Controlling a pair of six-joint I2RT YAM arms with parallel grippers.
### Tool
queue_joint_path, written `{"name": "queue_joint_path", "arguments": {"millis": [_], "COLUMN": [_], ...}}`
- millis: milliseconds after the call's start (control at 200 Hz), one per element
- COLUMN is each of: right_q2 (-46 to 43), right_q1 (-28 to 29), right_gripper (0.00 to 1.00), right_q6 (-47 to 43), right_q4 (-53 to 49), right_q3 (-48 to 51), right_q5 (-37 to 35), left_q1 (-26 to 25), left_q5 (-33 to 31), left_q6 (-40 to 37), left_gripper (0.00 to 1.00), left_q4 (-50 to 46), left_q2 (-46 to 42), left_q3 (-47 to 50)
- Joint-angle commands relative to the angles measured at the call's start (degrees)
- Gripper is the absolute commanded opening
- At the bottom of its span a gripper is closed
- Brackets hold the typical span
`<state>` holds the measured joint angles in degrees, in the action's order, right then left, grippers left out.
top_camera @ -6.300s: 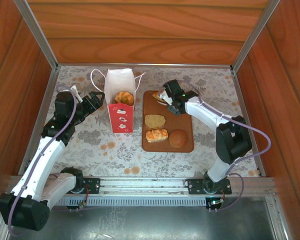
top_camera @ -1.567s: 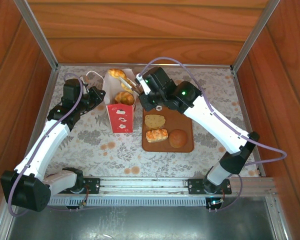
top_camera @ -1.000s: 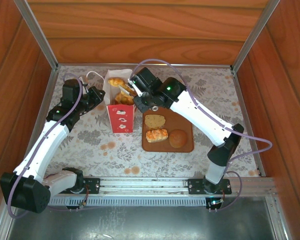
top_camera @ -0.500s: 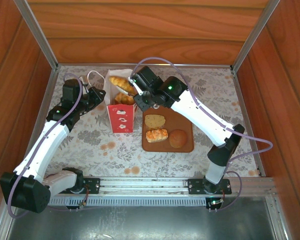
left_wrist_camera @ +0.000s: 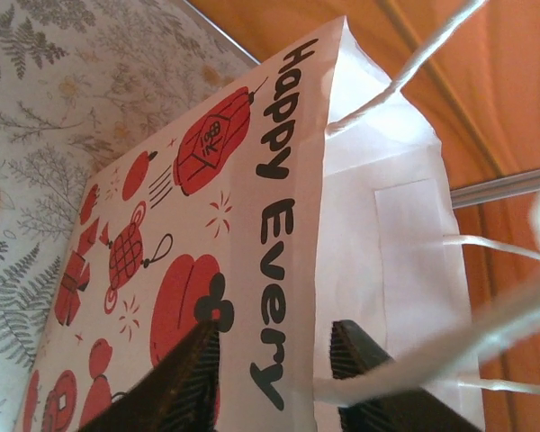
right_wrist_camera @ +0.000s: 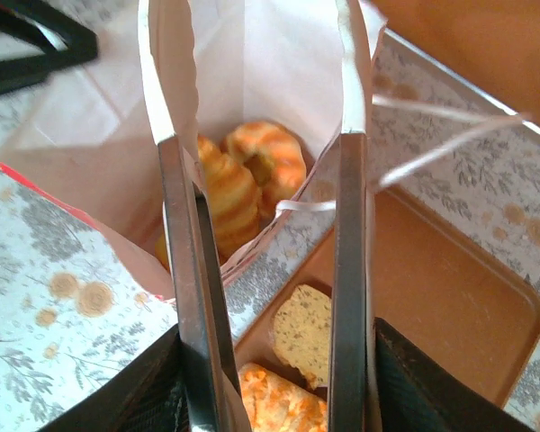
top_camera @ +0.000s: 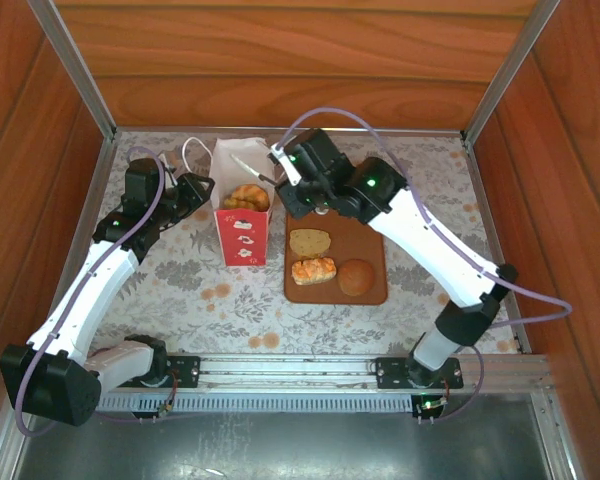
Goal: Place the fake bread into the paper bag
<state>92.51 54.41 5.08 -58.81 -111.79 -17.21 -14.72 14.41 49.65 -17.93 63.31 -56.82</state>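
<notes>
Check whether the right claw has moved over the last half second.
Yes. The right claw has pulled back rightward from above the paper bag's mouth, toward the far end of the brown tray, which has stayed put.

We see a table whose top is a pale grey leaf-and-flower pattern with small orange blooms, and directly on it the white and red paper bag stands upright toward the far edge, with a flat brown tray lying just to its right.
</notes>
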Motion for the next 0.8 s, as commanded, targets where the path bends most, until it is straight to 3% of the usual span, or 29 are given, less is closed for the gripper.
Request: {"name": "queue_joint_path", "arguments": {"millis": [0, 310, 630, 795], "right_q2": [-4.8, -16.8, -28.8, -32.4], "right_q1": [0.6, 0.5, 0.4, -0.6], "right_gripper": [0.51, 0.50, 0.50, 0.51], "right_q6": [1.4, 5.4, 15.4, 22.7], "right_q4": [5.0, 5.8, -6.7, -14.8], "right_q3": [1.4, 9.0, 21.3, 28.5], "right_q5": [2.3, 3.1, -5.3, -11.0], "left_q1": [-0.3, 0.8, 2.7, 3.3], "left_q5": [2.5, 2.5, -0.5, -1.2], "left_q6": [0.2, 1.1, -0.5, 0.0], "left_gripper": [0.45, 0.65, 0.83, 0.87], "left_q4": [1.5, 4.2, 6.8, 9.3], "left_q2": [-0.8, -2.7, -6.9, -7.0], "left_q3": [0.4, 2.2, 5.7, 7.2]}}
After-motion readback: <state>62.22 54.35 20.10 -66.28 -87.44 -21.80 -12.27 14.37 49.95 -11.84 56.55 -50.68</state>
